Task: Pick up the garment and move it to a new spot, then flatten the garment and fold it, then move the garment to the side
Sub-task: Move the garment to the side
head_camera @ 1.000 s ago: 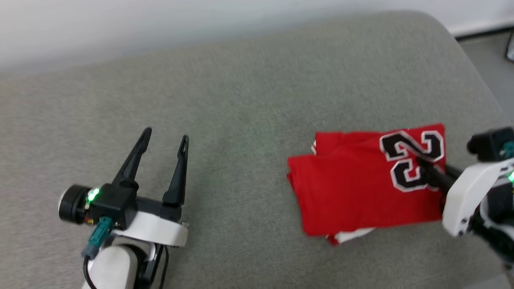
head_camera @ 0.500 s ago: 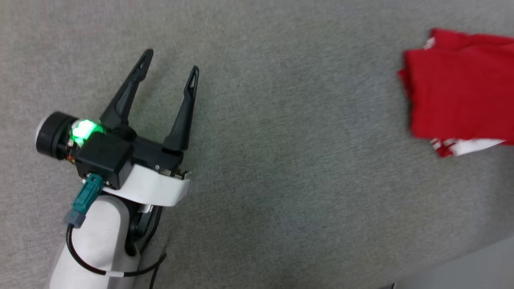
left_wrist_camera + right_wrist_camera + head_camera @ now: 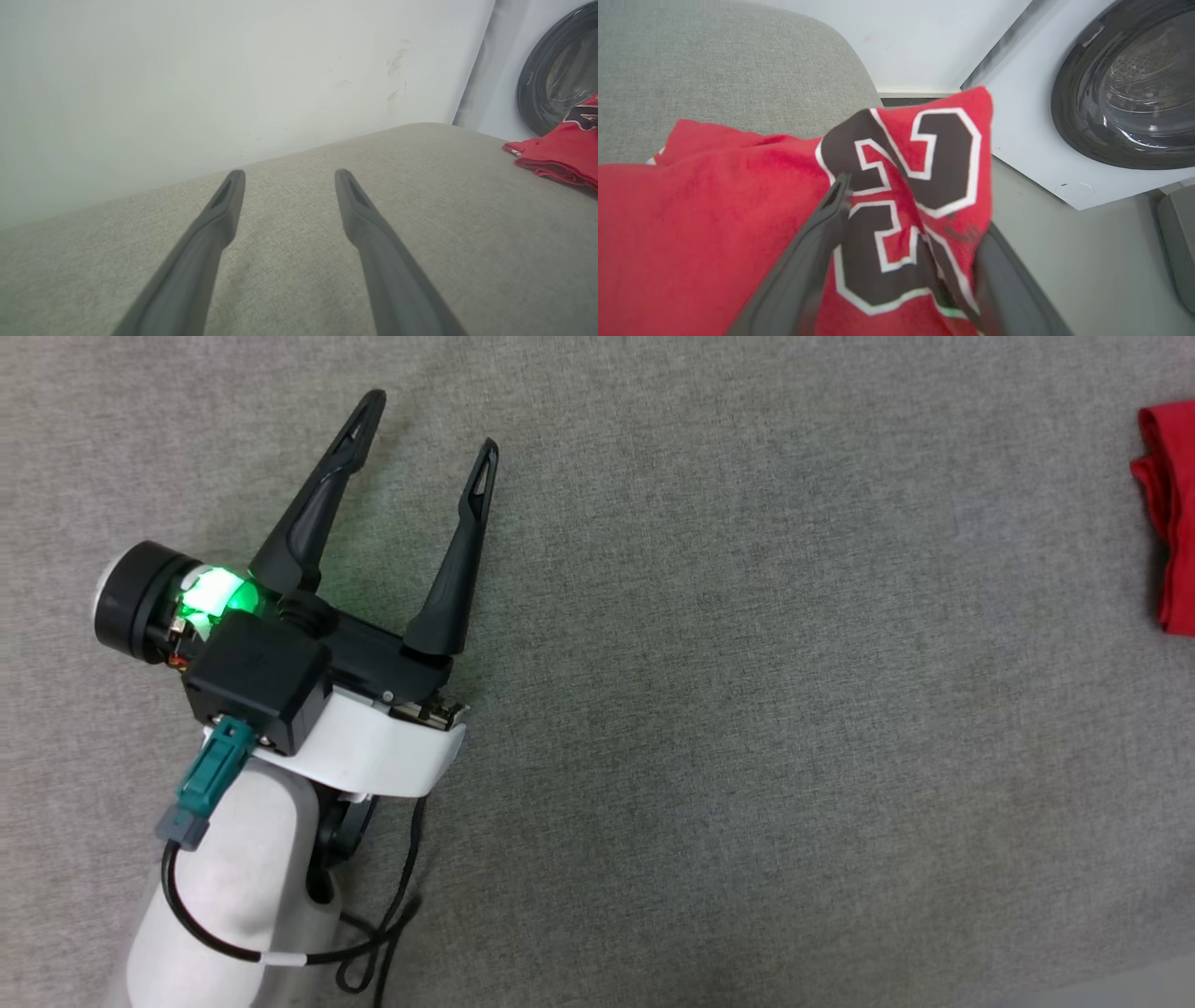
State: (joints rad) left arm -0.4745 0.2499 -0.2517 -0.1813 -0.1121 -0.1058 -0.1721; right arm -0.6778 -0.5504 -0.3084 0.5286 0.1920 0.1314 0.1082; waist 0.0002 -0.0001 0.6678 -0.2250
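I read the right gripper (image 3: pixel 913 205) jaws as spread, with the folded shirt (image 3: pixel 714 210) lying loose between them at the cushion's (image 3: pixel 714 60) right end, probably its set-aside spot. The left gripper (image 3: pixel 428 422) hovers well apart with its jaws spread, keeping clear.

The garment (image 3: pixel 1167 523) is cut by the head view's right edge, leaving only a strip of red fold. In the right wrist view it runs off the left and bottom edges, its number creased. There the cloth drapes over one fingertip of the right gripper (image 3: pixel 915 207), hiding it; both fingers are blurred. Beyond the garment, the washer door (image 3: pixel 1125 88) is cropped at the right edge.
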